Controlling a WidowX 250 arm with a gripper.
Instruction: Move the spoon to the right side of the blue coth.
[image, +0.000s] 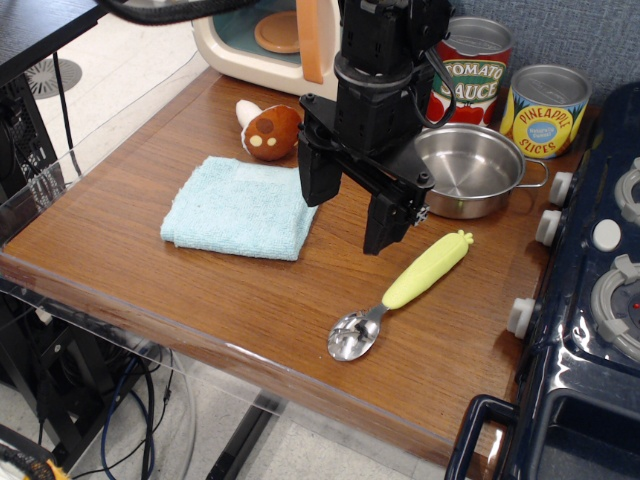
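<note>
spoon (400, 296) flat on table | claw (352, 208) spread, pointing down above

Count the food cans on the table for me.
2. The tomato sauce can stands at the back, partly behind the robot arm; the pineapple slices can stands just right of it, behind the steel pot. The arm could hide more.

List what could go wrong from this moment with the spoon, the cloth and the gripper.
1. The open black gripper hangs over the edge of the light-blue terry cloth; descending, it might snag the towel.
2. The yellow-handled metal spoon lies near the wooden table's front edge; a nudge could push it off.
3. The steel pot beside the gripper risks a bump.
</note>
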